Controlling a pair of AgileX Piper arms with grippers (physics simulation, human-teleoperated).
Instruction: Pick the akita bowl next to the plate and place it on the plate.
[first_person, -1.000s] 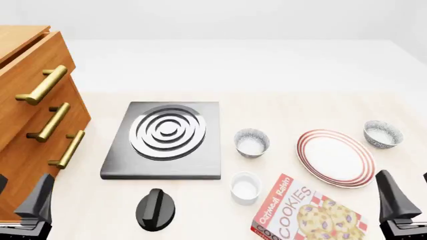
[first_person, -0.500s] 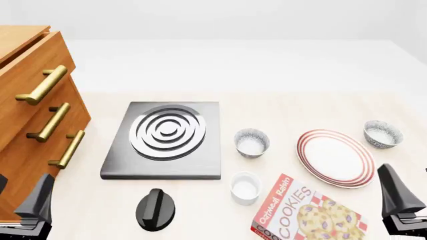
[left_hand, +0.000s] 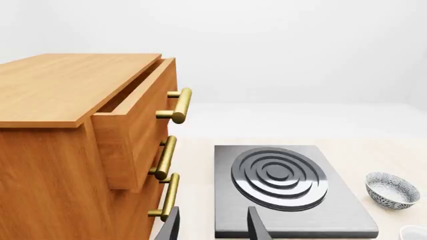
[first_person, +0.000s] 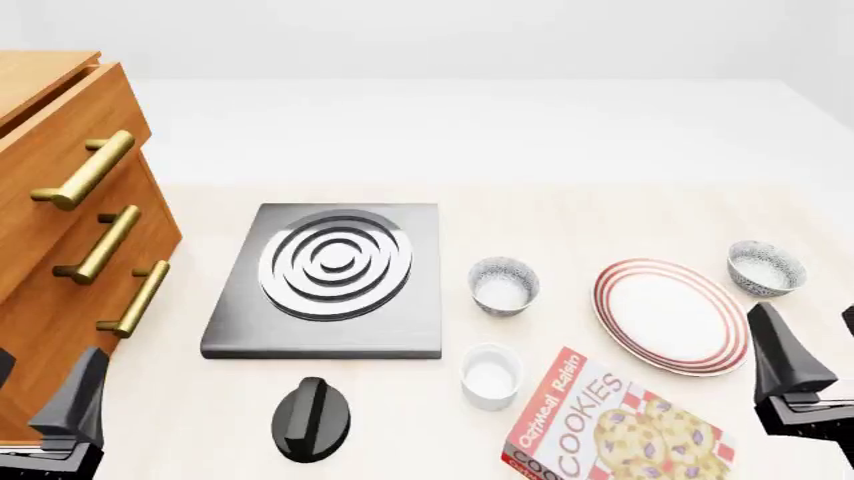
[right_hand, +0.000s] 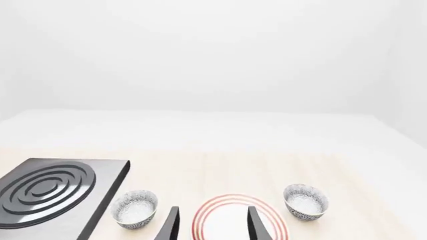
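Observation:
The red-ringed white plate (first_person: 670, 315) lies flat at the right of the table. One speckled akita bowl (first_person: 766, 268) stands close by its far right rim. A second akita bowl (first_person: 505, 285) stands farther off on the plate's left. My right gripper (first_person: 805, 312) is open and empty, hovering near the plate's right edge on the near side of the right bowl. In the right wrist view its fingers (right_hand: 213, 212) frame the plate (right_hand: 230, 199), with one bowl (right_hand: 305, 201) on one side and the other bowl (right_hand: 135, 208) opposite. My left gripper (first_person: 44, 360) is open at the front left.
A grey stove plate (first_person: 331, 280) with silver rings lies centre-left, a black knob (first_person: 311, 418) in front of it. A white ramekin (first_person: 491, 375) and a cookies box (first_person: 617, 425) sit just before the plate. A wooden drawer cabinet (first_person: 67, 220) fills the left edge.
My right gripper has moved forward toward the plate and the right bowl. The left gripper and all objects have stayed put.

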